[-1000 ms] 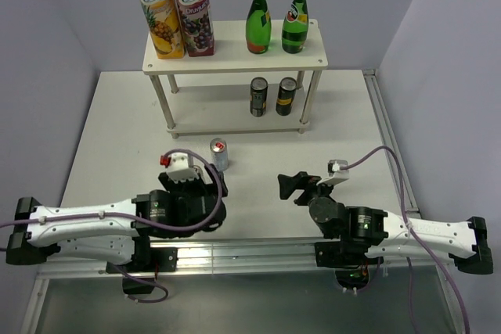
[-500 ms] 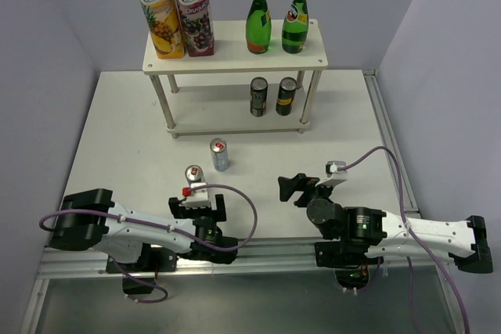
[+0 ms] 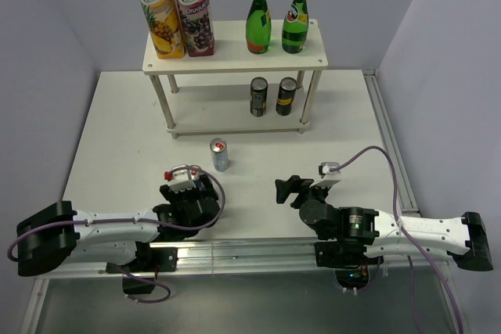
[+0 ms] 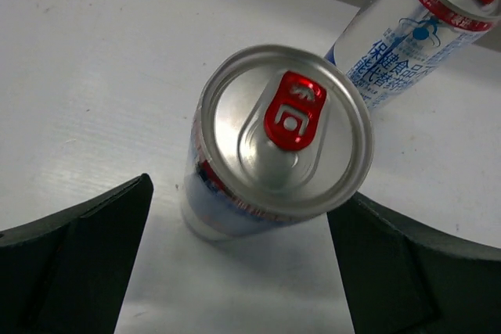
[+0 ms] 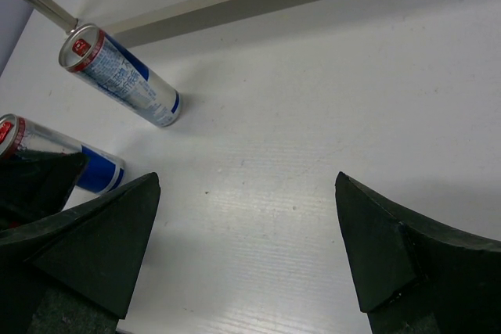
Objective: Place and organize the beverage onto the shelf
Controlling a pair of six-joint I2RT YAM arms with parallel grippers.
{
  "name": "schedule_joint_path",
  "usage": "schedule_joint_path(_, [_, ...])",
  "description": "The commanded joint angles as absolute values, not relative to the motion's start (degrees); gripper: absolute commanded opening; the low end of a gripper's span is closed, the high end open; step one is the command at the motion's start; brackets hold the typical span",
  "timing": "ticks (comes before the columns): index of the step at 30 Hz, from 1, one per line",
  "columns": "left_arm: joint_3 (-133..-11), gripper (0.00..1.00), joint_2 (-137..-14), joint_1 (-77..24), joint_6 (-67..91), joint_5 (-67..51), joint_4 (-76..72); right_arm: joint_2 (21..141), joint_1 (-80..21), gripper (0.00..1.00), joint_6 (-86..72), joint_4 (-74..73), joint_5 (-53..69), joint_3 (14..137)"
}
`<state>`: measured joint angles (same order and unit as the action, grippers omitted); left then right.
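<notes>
Can (image 4: 278, 146) — round, silvery metal (glossy).

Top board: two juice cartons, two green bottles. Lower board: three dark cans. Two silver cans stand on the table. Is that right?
No: the top external view shows two dark cans on the lower board of the shelf, not three. The rest holds.

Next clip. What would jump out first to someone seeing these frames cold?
The white shelf at the back is already stocked: two Fontana juice cartons and two green bottles on top, two dark cans below. On the table in front, the left gripper hangs open around one upright silver can, and a second silver can stands free just beyond it.
</notes>
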<state>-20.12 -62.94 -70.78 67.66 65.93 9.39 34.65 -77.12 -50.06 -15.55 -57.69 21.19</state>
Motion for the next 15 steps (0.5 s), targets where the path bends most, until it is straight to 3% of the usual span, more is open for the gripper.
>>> schedule_joint_path(1, [-19.2, 0.99, -64.5, -67.0, 53.2, 61.3, -9.6, 34.7, -77.5, 1.0, -51.3, -14.0, -59.4, 21.0])
schedule_joint_path(7, [-18.6, 0.99, -71.4, -60.0, 45.3, 56.5, -21.7, 34.5, -77.5, 1.0, -51.5, -14.1, -59.8, 20.7])
schedule_joint_path(9, [-18.7, 0.94, -73.6, -57.9, 43.6, 55.6, -24.7, 34.4, -77.6, 1.0, -51.7, -14.3, -60.0, 20.5])
schedule_joint_path(12, [-19.5, 0.74, -75.9, -55.7, 42.0, 53.5, -26.5, 34.0, -77.5, 1.0, -52.0, -15.2, -60.4, 20.4])
schedule_joint_path(13, [-19.9, 0.51, -76.4, -55.2, 42.0, 53.3, -26.3, 33.8, -77.5, 1.0, -52.1, -15.5, -60.5, 20.3])
schedule_joint_path(14, [-20.6, 0.36, -77.1, -54.7, 41.9, 53.4, -26.0, 33.5, -77.5, 1.0, -52.3, -15.6, -60.7, 20.2])
schedule_joint_path(15, [-21.1, 0.27, -77.3, -54.7, 42.4, 53.7, -25.5, 33.2, -77.5, 1.0, -52.5, -15.9, -60.9, 20.0])
